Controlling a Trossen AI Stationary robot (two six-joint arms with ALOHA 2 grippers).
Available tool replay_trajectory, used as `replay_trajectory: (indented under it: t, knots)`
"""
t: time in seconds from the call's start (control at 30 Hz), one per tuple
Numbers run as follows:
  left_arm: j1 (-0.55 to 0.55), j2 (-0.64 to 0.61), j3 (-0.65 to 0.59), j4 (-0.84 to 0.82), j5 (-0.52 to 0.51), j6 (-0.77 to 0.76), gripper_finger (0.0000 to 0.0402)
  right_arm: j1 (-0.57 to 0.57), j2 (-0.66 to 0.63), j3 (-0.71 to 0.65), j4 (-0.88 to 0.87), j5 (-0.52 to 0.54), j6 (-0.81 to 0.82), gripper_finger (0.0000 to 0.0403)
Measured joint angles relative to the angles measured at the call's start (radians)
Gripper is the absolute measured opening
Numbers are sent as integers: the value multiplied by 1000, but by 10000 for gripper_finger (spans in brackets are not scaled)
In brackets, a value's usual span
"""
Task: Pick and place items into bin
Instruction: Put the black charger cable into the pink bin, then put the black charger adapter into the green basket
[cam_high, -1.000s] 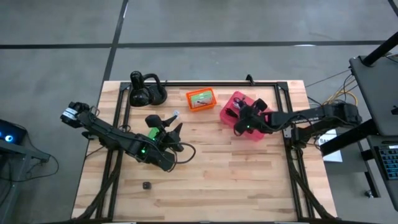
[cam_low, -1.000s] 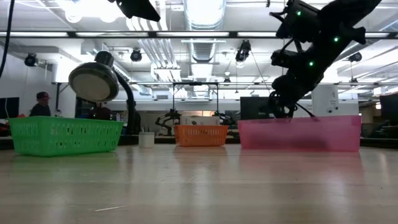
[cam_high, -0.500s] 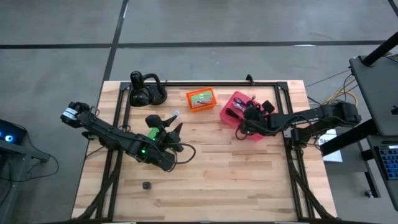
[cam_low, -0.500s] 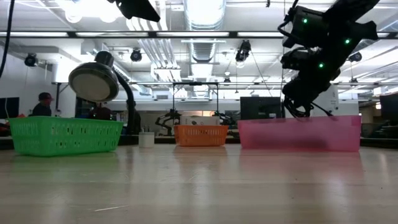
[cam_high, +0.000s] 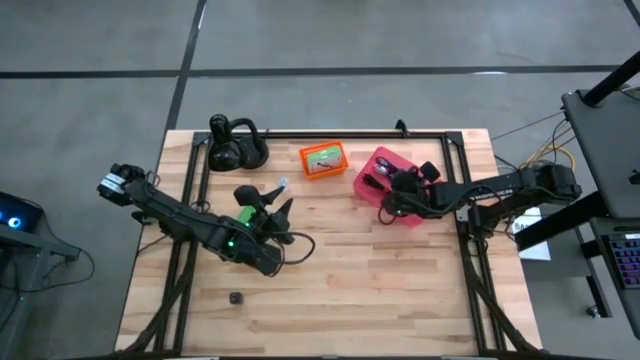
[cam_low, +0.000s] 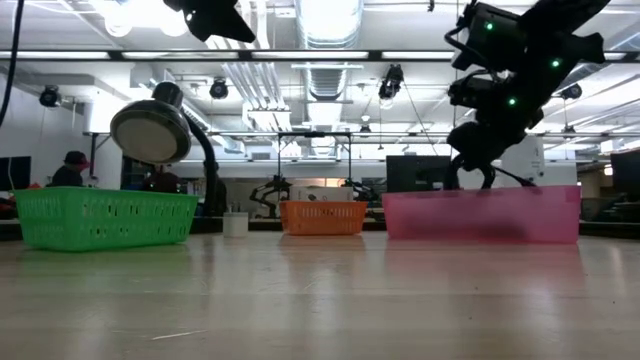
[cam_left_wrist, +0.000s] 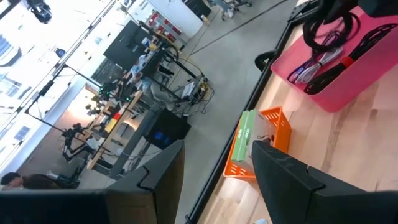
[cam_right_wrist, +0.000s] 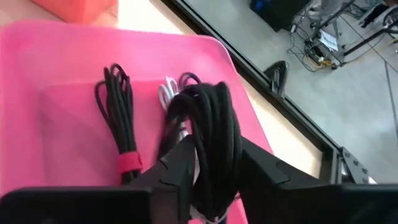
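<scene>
Bench (cam_high: 400, 290): pale wooden slab top, black frame rails running across it.

Pink bin (cam_high: 368, 171): at the far right part of the bench. Holds a coiled black cable with a red tie (cam_right_wrist: 120, 127), a purple cable (cam_right_wrist: 188, 79) and a white cable (cam_right_wrist: 166, 92), lying close together on its floor.

Green basket (cam_low: 104, 217): at the left in the low view, standing on the bench.

Orange basket (cam_high: 323, 158): far middle of the bench, left of the pink bin; a green packet (cam_left_wrist: 242, 135) lies in it.

Desk lamp (cam_high: 233, 146): black, at the far left of the bench.

Right claw (cam_high: 398, 190): over the pink bin, above its rim in the low view. Fingers closed around a bundle of coiled black cable (cam_right_wrist: 214, 134), which hangs over the bin's interior.

Left claw (cam_high: 283, 222): raised over the left middle of the bench. Fingers (cam_left_wrist: 163, 177) parted, with nothing between them.

Small black block (cam_high: 236, 297): alone on the near left of the bench, well apart from both claws.

Person (cam_low: 71, 169): far left background of the low view, beyond the bench.
</scene>
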Motion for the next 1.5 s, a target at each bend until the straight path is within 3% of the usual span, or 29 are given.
replay_trajectory:
  t: [0.47, 0.6, 0.8, 0.97, 1.03, 1.13, 1.2, 1.3, 1.37, 1.5]
  knots:
    - [0, 0, -12, 0, 0, 0, 173, 0, -2, 11, 68, 89, -82, 151]
    - [0, 0, -16, 1, 0, 0, 173, 0, -3, 30, 78, 167, -92, 160]
    - [0, -2, -11, 1, 0, 26, 173, -1, -3, 14, 217, 364, -191, 152]
    - [0, -7, -13, 1, 0, 27, 173, 0, -3, -5, 302, 386, -279, 129]
    - [0, -7, -14, 1, 0, 27, 173, -1, -3, -14, 362, 324, -347, 117]
    - [0, -8, -14, 1, -1, 27, 173, -7, -3, -52, 580, 112, -552, 96]
    - [0, -8, -14, 1, -1, 26, 173, -16, -3, -94, 792, -135, -739, 82]
    - [0, -8, -14, 1, -1, 25, 173, -40, -3, -155, 1085, -596, -967, 61]
    - [0, -8, -15, 2, 0, 24, 173, -55, -3, -180, 1210, -791, -1024, 50]
    - [0, -12, -16, 2, 8, -58, 173, -82, -3, -197, 1301, -839, -1028, 34]
